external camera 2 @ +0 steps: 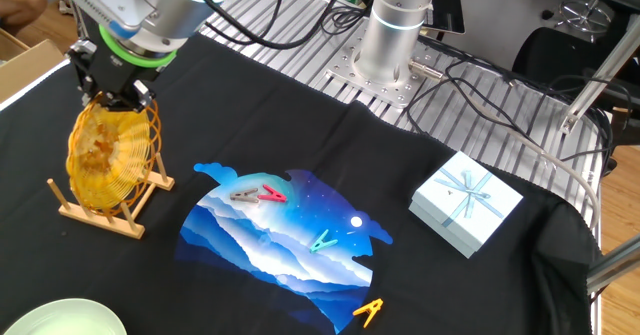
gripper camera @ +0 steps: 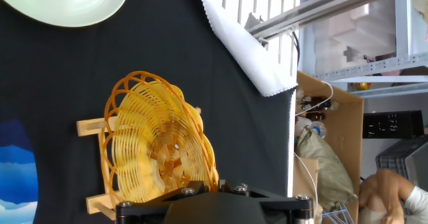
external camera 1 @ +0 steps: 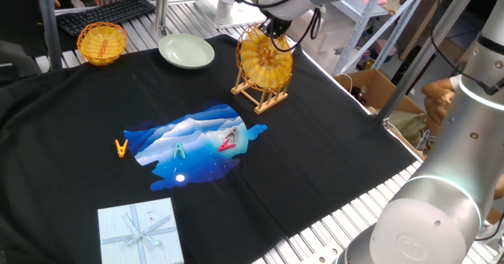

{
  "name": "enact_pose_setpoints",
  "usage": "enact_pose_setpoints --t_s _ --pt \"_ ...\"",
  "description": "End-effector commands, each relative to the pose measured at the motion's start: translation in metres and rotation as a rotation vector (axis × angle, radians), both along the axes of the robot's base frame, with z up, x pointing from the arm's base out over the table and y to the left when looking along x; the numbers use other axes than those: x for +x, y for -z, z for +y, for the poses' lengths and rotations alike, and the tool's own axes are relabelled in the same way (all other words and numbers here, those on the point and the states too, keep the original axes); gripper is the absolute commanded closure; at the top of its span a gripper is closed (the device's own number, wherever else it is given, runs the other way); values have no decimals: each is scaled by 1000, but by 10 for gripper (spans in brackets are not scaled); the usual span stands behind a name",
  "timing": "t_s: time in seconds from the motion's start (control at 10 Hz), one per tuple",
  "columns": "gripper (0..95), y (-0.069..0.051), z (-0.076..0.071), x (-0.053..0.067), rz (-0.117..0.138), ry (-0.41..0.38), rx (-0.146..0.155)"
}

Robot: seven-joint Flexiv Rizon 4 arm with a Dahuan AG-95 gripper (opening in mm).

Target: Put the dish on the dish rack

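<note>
Wicker dish (external camera 1: 265, 59) upright on edge

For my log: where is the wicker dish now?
The dish stands upright in the dish rack, right of the pale green plate, under the gripper.

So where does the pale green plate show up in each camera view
One fixed view: green plate at top centre, left of the dish rack.
The other fixed view: bottom left corner, partly cut off.
Hand view: top left edge, cut off.
Shared landmark: the wicker dish standing upright in the rack.
</note>
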State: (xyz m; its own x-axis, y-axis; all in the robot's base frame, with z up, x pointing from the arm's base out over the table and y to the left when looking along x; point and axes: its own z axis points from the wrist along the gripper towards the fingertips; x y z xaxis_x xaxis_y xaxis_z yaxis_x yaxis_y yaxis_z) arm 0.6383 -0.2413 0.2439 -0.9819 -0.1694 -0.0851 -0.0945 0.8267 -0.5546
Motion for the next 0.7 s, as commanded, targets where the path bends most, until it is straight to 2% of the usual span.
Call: enact_pose_setpoints --t_s 0.1,0.7 --pt "950 0 -1 1 2 0 2" --pt "950 1 0 1 -1 7 7"
